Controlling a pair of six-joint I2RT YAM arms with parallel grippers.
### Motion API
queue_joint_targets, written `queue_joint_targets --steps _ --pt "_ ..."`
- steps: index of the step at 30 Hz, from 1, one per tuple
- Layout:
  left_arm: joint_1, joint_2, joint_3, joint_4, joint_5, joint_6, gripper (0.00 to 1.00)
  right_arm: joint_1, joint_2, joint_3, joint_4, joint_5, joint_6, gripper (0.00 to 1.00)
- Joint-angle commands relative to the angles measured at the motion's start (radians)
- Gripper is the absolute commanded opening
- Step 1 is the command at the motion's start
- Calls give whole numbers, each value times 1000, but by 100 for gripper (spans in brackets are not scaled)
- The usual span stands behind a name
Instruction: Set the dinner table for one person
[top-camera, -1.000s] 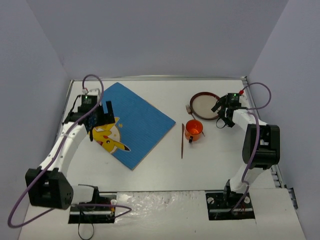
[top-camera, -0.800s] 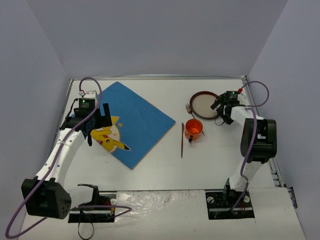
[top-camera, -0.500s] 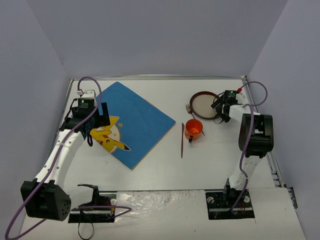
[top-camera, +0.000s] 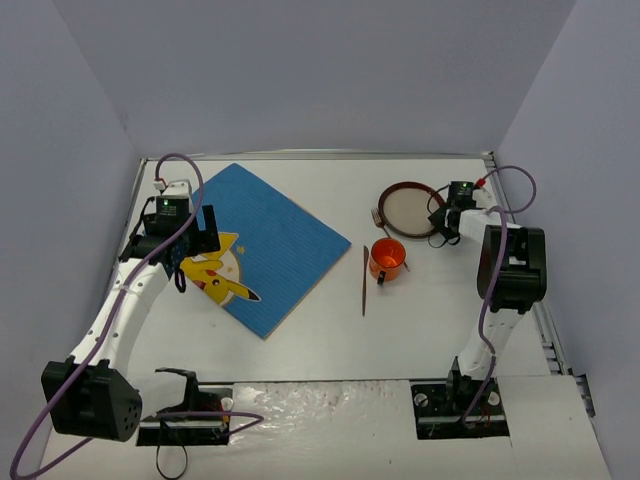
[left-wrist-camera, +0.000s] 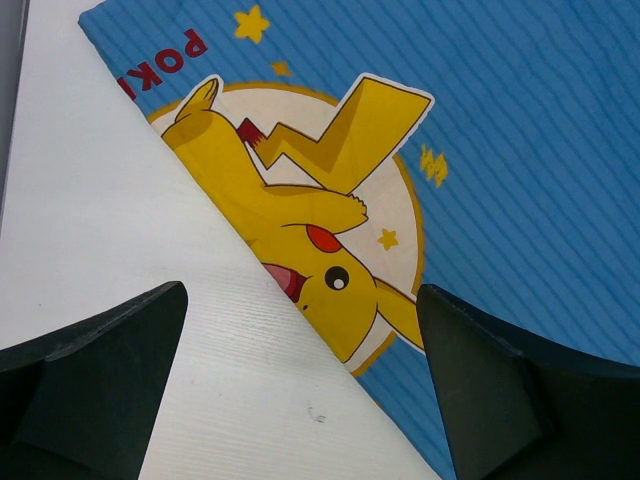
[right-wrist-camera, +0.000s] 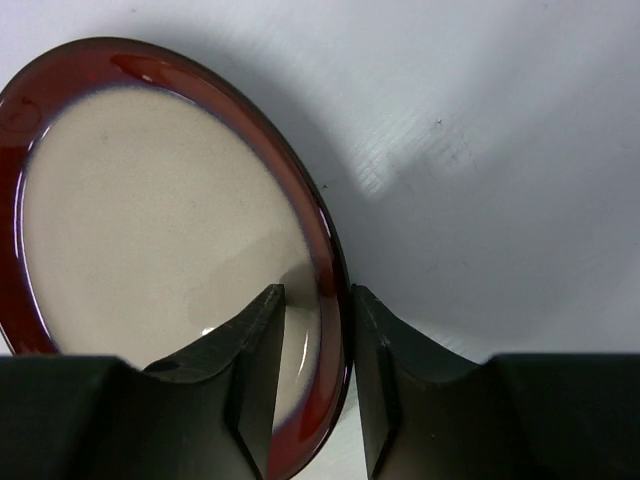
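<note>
Right jaws narrowed astride 1 plate (right-wrist-camera: 150, 200); 1 cup (top-camera: 387, 259) nearby.

Soft, even overhead light, walls with a bluish cast. Top view sharp; white bench (top-camera: 420, 320) bright, sheen at its near edge. Plate (right-wrist-camera: 150, 230) rim shows small glare spots and casts a grey shadow to its right. Jaws dark and soft-edged in both wrist views.
</note>
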Motion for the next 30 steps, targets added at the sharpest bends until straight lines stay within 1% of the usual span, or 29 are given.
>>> queue_joint_targets --steps 1,2,6,8,10,14,21,26,30 --pt "3 -12 28 41 -18 13 97 -17 41 15 -40 -9 16 16" --pt "3 -12 28 41 -18 13 97 -24 42 15 -39 -14 14 10" --pt "4 -11 28 41 -18 13 97 -51 11 5 -5 -95 4 0" --pt "5 -11 28 41 -18 15 97 -60 -24 -12 40 -134 2 0" --pt "5 -12 28 41 -18 14 97 -72 -86 -41 118 -227 10 0" --pt "5 -13 28 41 -16 13 97 -81 -181 -85 276 -353 56 0" --pt "6 -18 26 41 -13 12 97 -81 -285 -130 445 -403 108 0" --pt "6 -21 25 42 -12 10 97 -80 -321 -171 554 -431 143 0" --pt "6 -22 24 42 -10 10 97 -79 -326 -181 590 -441 154 0"
